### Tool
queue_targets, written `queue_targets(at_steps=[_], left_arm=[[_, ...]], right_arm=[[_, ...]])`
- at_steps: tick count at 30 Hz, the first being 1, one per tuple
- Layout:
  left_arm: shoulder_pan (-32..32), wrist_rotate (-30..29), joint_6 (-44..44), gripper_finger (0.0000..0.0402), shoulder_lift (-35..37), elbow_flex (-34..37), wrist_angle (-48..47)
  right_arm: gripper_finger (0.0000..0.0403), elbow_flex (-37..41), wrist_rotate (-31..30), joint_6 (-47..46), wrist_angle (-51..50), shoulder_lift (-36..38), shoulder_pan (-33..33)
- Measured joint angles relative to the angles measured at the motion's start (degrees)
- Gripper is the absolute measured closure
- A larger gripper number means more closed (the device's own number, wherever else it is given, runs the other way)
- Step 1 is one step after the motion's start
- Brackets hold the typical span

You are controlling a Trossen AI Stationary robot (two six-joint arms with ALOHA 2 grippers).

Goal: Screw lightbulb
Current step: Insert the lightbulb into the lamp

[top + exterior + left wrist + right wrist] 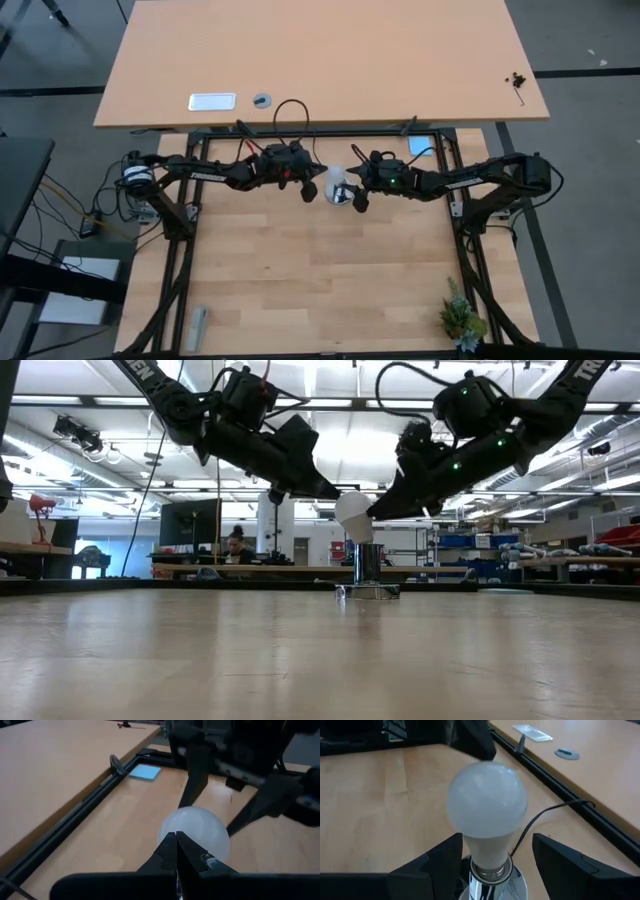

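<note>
The white frosted lightbulb (486, 805) stands with its threaded base (490, 869) in the round silvery socket (368, 565) near the middle of the table's far side. My right gripper (497, 857) is open and comes from the right, slanting down, with a finger on either side of the bulb's neck. My left gripper (176, 847) is shut, and its tips (333, 490) point at the globe (196, 832) from the left, close by its upper side. In the low view the bulb (353, 515) leans a little to the left above the socket. My right gripper's one finger (445, 857) stands right beside the bulb's neck (476, 847); whether it touches cannot be told. The other finger (555, 857) is clearly apart. My left gripper's shut tips (170, 845) are at the globe's side; whether they touch cannot be told.
A thin black cord (545, 815) runs from the socket toward the far rail. A small plant (462, 318) stands at the near right corner, a grey object (197, 326) at the near left. A blue pad (145, 771) lies by the far rail, with a second table (320, 50) beyond.
</note>
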State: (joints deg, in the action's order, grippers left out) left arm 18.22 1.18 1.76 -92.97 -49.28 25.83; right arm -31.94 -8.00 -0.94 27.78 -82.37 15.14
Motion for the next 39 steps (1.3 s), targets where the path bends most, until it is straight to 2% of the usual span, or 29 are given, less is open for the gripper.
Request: queue_targets(at_steps=[6, 9, 13, 18, 25, 30, 33, 36, 39], left_arm=[[0.0, 0.06, 0.0, 0.0401, 0.0, 0.0, -0.58], [0.0, 0.08, 0.0, 0.0401, 0.0, 0.0, -0.76], [-0.25, 0.25, 0.02, 0.0401, 0.07, 0.0, -2.1], [-1.34, -2.14, -1.37, 0.0401, 3.11, 0.0, -10.88], [-1.27, -2.84, -1.33, 0.0401, 2.53, 0.0, -7.52], [-1.26, -1.68, -1.12, 0.0401, 1.82, -0.02, -5.65], [-1.27, -1.65, -1.11, 0.0401, 1.81, -0.02, -5.41], [-1.27, -1.54, -1.09, 0.0401, 1.81, -0.02, -4.9], [-1.27, -1.56, -1.07, 0.0401, 1.81, -0.02, -4.01]], right_arm=[[0.0158, 0.0, 0.04, 0.1, -1.85, 5.19, -0.01], [0.0173, 0.0, 0.06, -0.42, -0.87, 6.65, -0.02], [0.0212, 0.0, 0.56, -0.54, 0.87, 6.89, -0.02], [0.0279, 0.0, 0.64, -0.58, 0.04, 6.84, -0.02], [0.0354, 0.0, 0.65, -0.58, 0.61, 6.84, -0.02], [0.0372, 0.0, 0.62, -0.88, -0.89, 6.82, 0.01], [0.0376, -0.02, -1.11, -4.05, -6.51, 6.72, 0.53], [0.0378, -0.02, -1.57, -7.89, -11.89, 5.16, 1.2], [0.038, 0.0, -1.17, -10.09, -12.54, 1.87, 1.5]])
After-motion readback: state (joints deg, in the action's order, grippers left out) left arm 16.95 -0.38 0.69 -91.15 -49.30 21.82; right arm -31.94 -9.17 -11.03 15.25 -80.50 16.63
